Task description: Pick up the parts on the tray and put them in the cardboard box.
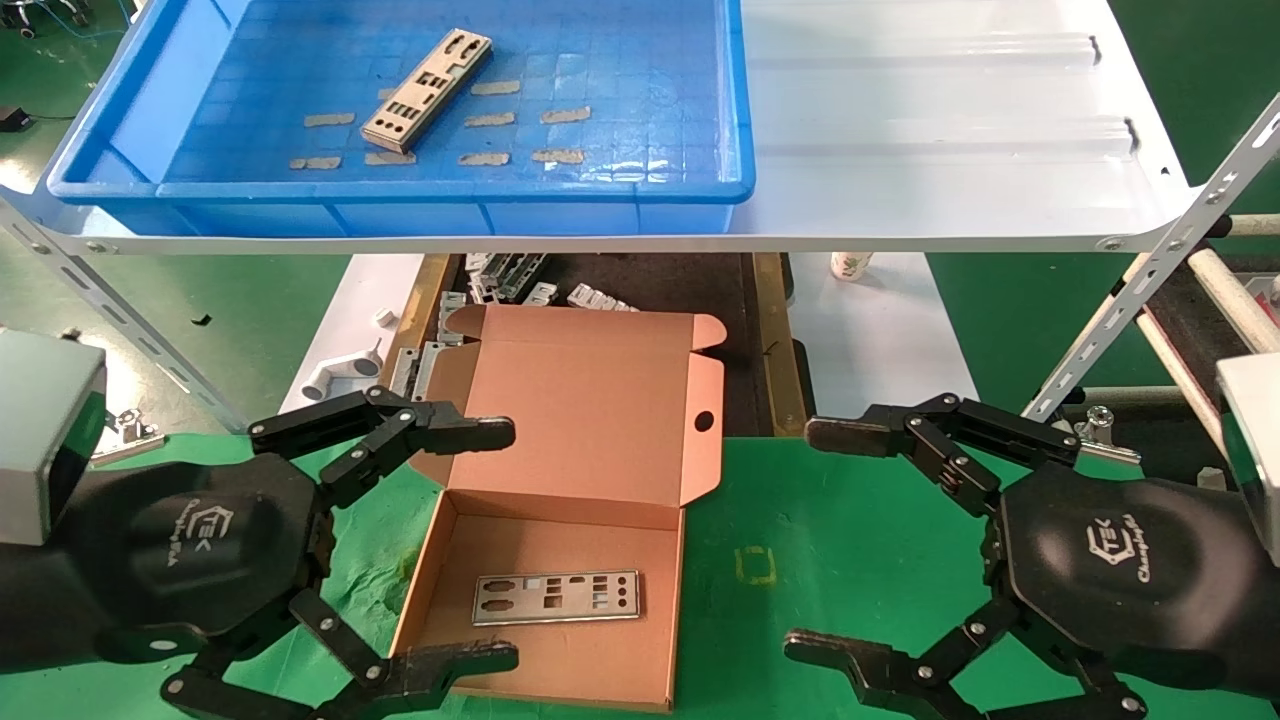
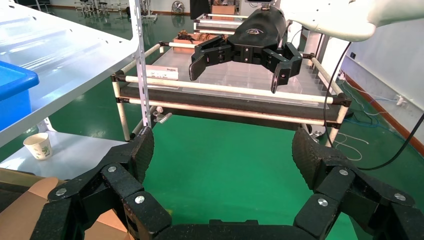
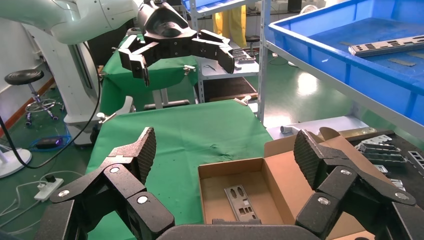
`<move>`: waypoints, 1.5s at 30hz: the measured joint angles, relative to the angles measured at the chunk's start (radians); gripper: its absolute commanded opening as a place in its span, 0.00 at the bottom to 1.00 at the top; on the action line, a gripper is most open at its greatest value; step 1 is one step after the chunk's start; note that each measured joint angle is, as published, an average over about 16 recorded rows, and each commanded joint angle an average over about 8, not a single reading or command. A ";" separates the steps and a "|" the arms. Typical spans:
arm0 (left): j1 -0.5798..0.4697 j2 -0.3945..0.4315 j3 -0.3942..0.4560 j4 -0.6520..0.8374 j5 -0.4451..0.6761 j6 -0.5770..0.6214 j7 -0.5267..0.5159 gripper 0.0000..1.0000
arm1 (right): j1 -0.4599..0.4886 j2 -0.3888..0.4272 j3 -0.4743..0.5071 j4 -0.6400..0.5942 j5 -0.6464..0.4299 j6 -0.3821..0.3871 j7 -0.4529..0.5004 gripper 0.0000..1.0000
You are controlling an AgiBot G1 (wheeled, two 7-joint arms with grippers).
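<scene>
One thin silver metal plate punched with round and square cutouts (image 1: 427,90) lay slantwise on the grid floor of the large shallow blue plastic tray (image 1: 700,190), among several tan tape patches (image 1: 558,156). The tray sat on a white ribbed sheet-metal shelf (image 1: 950,120). A second punched silver plate (image 1: 556,597) lay flat inside the shallow brown corrugated cardboard box (image 1: 600,420), about midway between its front and back walls, with the hinged lid standing open behind it and a small round hole showing in the side flap. The box rested on a green cloth-covered tabletop (image 1: 850,540). Behind the box, under the shelf, lay a scatter of small grey brackets (image 1: 510,280), and a paper cup (image 2: 38,145) stood on a white surface farther back.

The left gripper (image 1: 480,545) hovered at the box's left side, jaws spread wide and empty, one finger over the lid's edge. The right gripper (image 1: 835,540) hovered over the green cloth to the right of the box, jaws likewise spread and empty. Each black gripper body bore a white logo; the right one read roughly "Changingtek", though the lettering was hard to make out.
</scene>
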 measured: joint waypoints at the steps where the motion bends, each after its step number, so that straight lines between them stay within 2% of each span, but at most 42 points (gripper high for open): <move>1: 0.000 0.000 0.000 0.000 0.000 0.000 0.000 1.00 | 0.000 0.000 0.000 0.000 0.000 0.000 0.000 1.00; 20: 0.000 0.000 0.000 0.000 0.000 0.000 0.000 1.00 | 0.000 0.000 0.000 0.000 0.000 0.000 0.000 0.98; 22: 0.000 0.000 0.000 0.000 0.000 0.000 0.000 1.00 | 0.000 0.000 0.000 0.000 0.000 0.000 0.000 0.83; 28: -0.005 0.005 0.000 0.007 0.003 -0.009 -0.002 1.00 | 0.000 0.000 0.000 0.000 0.000 0.000 0.000 0.10; 30: -0.013 0.011 0.001 0.014 0.007 -0.020 -0.003 1.00 | 0.000 0.000 0.000 0.000 0.000 0.000 0.000 0.00; 37: -0.096 0.064 0.011 0.088 0.062 -0.101 -0.003 1.00 | 0.000 0.000 0.000 0.000 0.000 0.000 0.000 0.00; 45: -0.313 0.187 0.056 0.303 0.221 -0.259 0.028 1.00 | 0.000 0.000 0.000 0.000 0.000 0.000 0.000 0.00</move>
